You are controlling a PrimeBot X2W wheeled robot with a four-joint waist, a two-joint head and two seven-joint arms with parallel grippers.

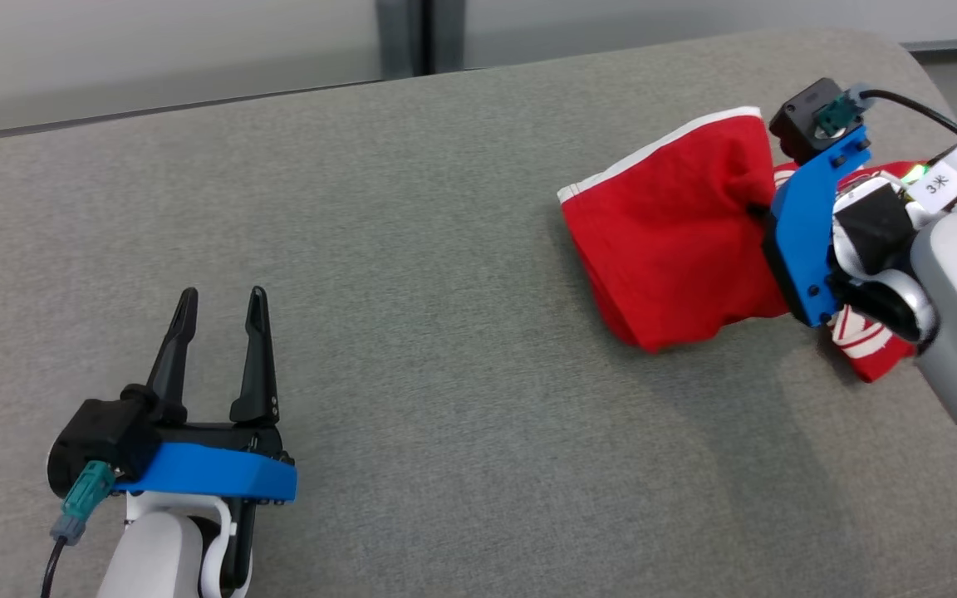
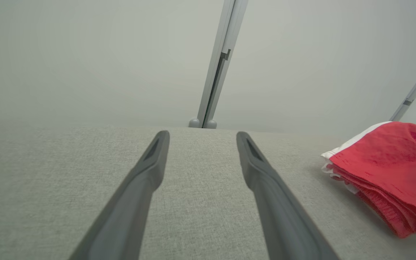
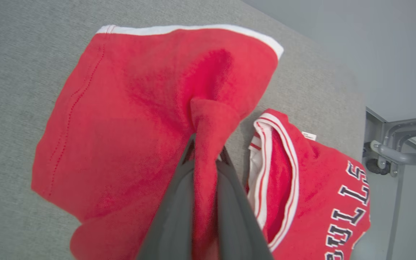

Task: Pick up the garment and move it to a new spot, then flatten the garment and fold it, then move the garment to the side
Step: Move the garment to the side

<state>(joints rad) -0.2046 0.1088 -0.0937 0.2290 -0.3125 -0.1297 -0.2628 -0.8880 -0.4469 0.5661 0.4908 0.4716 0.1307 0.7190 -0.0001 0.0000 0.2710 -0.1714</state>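
The garment (image 1: pixel 678 232) is a red jersey with white trim, folded in layers and held over the right of the grey surface (image 1: pixel 412 332). My right gripper (image 1: pixel 759 212) reaches into it from the right, fingertips buried in the cloth. In the right wrist view that gripper (image 3: pixel 204 150) is shut on a pinched ridge of the garment (image 3: pixel 128 119), and a separate lettered red garment lies lower right. My left gripper (image 1: pixel 222 301) hovers open at the lower left, far from the cloth. Between its fingers (image 2: pixel 154 159) the left wrist view has bare fabric surface, and the garment (image 2: pixel 388 169) lies at the right.
The grey surface's far edge (image 1: pixel 196 104) runs along the top, with a pale wall and a dark post behind it. A metal frame on a caster (image 3: pixel 392 159) stands off the surface's right end. A black cable (image 1: pixel 915 108) loops above the right wrist.
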